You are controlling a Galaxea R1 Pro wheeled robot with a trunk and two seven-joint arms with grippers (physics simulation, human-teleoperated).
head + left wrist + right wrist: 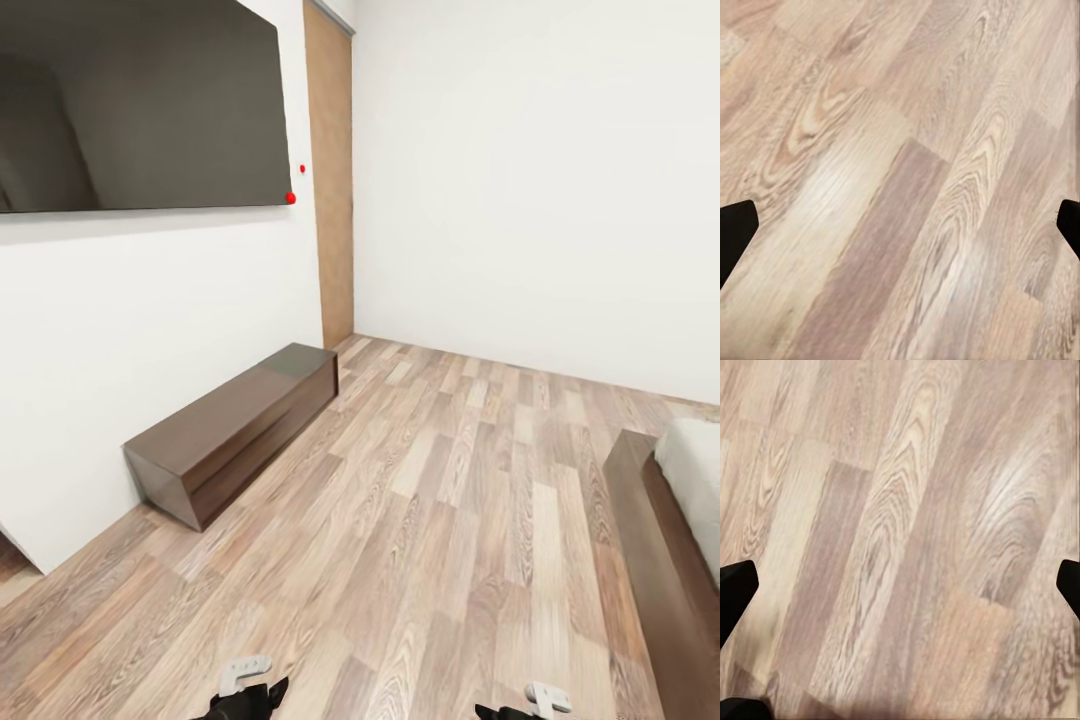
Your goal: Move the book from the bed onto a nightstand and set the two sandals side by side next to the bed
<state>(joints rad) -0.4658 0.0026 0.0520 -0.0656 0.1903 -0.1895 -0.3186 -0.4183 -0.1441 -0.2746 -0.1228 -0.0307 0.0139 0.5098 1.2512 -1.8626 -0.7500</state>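
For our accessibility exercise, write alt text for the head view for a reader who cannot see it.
A bedroom with a wood plank floor, a low dark brown bench under a wall-mounted TV, a wooden door beyond, and the bed corner at right.

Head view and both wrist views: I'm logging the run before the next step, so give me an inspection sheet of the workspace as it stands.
Surface: wood plank floor, bare where seen.
Job's things: corner of the bed at the head view's right edge, pale mattress on a dark frame; book, sandals, nightstand: nothing seen.
Clutter: nothing seen.
Grippers: left gripper and right gripper both open, empty, hanging over floor.
Cables: nothing seen.
Surroundings: low dark brown bench cabinet against the white wall, large dark wall screen above it, wooden door at the corner.
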